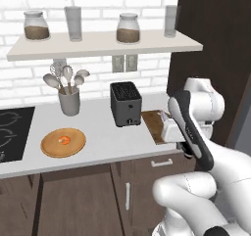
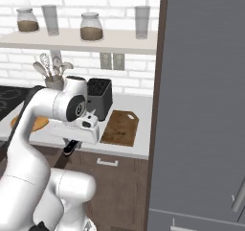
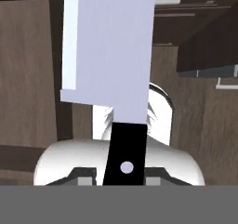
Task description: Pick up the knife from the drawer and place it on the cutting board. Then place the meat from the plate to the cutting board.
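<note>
Tool (image 3: 124,181) clamped on knife (image 3: 111,56) by its black handle. Meat (image 1: 63,140) on plate (image 1: 51,149); cutting board (image 2: 119,128) bare on desk (image 1: 103,142).

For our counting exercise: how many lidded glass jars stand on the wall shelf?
2: one jar at the shelf's left end, another jar right of centre. None appears hidden.

The flat dark brown wooden cutting board (image 2: 120,127) lies bare on top, open to approach from above and from the counter's front edge. Just to its left stands the boxy black toaster (image 1: 126,104), walling that side; the tall dark cabinet panel (image 2: 203,105) rises close on its right. The white shelf (image 1: 103,45) overhangs behind, well above.
</note>
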Tool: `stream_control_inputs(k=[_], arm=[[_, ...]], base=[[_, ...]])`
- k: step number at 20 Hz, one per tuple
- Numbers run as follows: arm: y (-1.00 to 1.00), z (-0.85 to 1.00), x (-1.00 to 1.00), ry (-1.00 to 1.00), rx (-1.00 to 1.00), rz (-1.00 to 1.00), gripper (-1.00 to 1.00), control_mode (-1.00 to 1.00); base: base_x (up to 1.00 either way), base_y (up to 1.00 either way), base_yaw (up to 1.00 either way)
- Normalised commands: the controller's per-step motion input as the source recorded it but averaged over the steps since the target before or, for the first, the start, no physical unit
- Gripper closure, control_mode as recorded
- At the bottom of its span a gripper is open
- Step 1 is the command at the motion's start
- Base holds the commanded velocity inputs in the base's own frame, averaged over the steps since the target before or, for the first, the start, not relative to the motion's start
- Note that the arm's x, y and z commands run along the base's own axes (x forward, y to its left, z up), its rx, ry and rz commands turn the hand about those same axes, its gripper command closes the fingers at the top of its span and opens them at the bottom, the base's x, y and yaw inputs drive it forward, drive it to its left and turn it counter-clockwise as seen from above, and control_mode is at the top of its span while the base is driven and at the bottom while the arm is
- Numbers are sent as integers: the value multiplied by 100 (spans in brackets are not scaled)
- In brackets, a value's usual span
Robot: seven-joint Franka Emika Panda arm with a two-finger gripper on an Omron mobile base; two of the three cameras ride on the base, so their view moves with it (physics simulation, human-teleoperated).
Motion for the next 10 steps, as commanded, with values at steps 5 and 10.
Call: stream_control_inputs(k=[5, 10], arm=[[-44, 0, 65, 3, -2, -9, 100, -100], [-27, 0, 90, 2, 0, -3, 100, -100]], base=[[0, 0, 0], [0, 0, 0]])
